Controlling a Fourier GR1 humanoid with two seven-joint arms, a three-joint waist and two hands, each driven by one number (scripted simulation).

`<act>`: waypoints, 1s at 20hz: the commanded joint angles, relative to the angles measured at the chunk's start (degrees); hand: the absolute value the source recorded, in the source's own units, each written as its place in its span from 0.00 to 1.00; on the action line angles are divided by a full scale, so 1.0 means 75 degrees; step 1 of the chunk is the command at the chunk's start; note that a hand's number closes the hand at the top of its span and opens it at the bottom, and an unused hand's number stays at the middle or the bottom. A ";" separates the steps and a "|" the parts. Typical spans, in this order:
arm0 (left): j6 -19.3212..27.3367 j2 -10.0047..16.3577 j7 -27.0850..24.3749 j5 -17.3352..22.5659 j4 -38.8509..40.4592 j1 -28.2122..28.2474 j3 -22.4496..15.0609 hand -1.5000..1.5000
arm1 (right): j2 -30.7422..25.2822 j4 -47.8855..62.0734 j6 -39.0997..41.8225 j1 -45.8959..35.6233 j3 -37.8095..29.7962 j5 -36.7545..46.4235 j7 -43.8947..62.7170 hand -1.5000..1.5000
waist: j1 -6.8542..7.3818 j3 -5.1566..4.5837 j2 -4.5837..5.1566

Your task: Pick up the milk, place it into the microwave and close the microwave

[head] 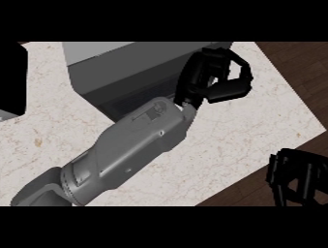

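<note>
The left hand (213,80) curls at its outstretched forearm (124,150); right hand (302,180) rests open.

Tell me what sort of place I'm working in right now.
Most likely a home kitchen. A pale, marble-patterned counter fills most of the view, a grey microwave stands on it near the far edge, and dark wood floor shows beyond the counter's right side.

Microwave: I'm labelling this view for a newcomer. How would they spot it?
On the marble counter, look to the far edge, near the middle. The microwave is the large box there, with the left hand at its right corner. It is grey, unlike the black block at far left.
</note>
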 commanded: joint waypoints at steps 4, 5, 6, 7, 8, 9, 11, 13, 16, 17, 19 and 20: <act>-0.0646 0.0013 -0.0194 0.1023 0.0813 0.0956 0.0705 1.00 | 0.0352 -0.0493 -0.0195 0.0539 0.0468 0.0015 -0.0001 1.00 | 0.0418 -0.0015 0.0074; -0.0712 0.0013 -0.0275 0.1088 0.0889 0.1091 0.0700 1.00 | 0.0323 -0.0606 -0.0248 0.0619 0.0484 0.0067 0.0033 1.00 | 0.0446 -0.0019 0.0015; -0.0885 0.0013 -0.0275 0.1178 0.0921 0.1137 0.0716 1.00 | 0.0443 -0.0658 -0.0341 0.0694 0.0556 0.0080 0.0017 1.00 | 0.0503 -0.0020 0.0029; -0.0950 0.0013 -0.0333 0.1153 0.1006 0.1153 0.0640 1.00 | 0.0462 -0.0724 -0.0411 0.0719 0.0542 0.0123 0.0014 1.00 | 0.0517 -0.0016 0.0035; -0.1075 0.0022 -0.0329 0.1235 0.1049 0.1207 0.0642 1.00 | 0.0469 -0.0845 -0.0443 0.0829 0.0582 0.0137 0.0008 1.00 | 0.0548 -0.0019 -0.0022; -0.1190 0.0047 -0.0366 0.1280 0.1077 0.1253 0.0616 1.00 | 0.0518 -0.0905 -0.0514 0.0951 0.0692 0.0193 0.0056 1.00 | 0.0609 -0.0025 -0.0039; -0.1439 0.0122 -0.0456 0.1304 0.1192 0.1411 0.0481 1.00 | 0.0615 -0.1029 -0.0668 0.1049 0.0743 0.0271 0.0061 1.00 | 0.0715 -0.0026 -0.0020; -0.1595 0.0089 -0.0474 0.1381 0.1252 0.1402 0.0425 1.00 | 0.0675 -0.1226 -0.0768 0.1219 0.0919 0.0333 0.0148 1.00 | 0.0714 -0.0037 -0.0042; -0.2020 0.0276 -0.0581 0.1429 0.1356 0.1499 0.0320 1.00 | 0.0775 -0.1403 -0.1000 0.1378 0.0979 0.0487 0.0175 1.00 | 0.0835 -0.0039 -0.0042; -0.2057 0.0203 -0.0606 0.1435 0.1401 0.1533 0.0252 1.00 | 0.0864 -0.1542 -0.1071 0.1410 0.1073 0.0538 0.0184 1.00 | 0.0831 -0.0040 -0.0053; -0.2246 0.0254 -0.0650 0.1486 0.1475 0.1510 0.0245 1.00 | 0.0924 -0.1690 -0.1195 0.1529 0.1168 0.0616 0.0236 1.00 | 0.0905 -0.0041 -0.0080; -0.2254 0.0179 -0.0680 0.1509 0.1552 0.1555 0.0204 1.00 | 0.0908 -0.1789 -0.1249 0.1571 0.1178 0.0699 0.0256 1.00 | 0.0888 -0.0037 -0.0106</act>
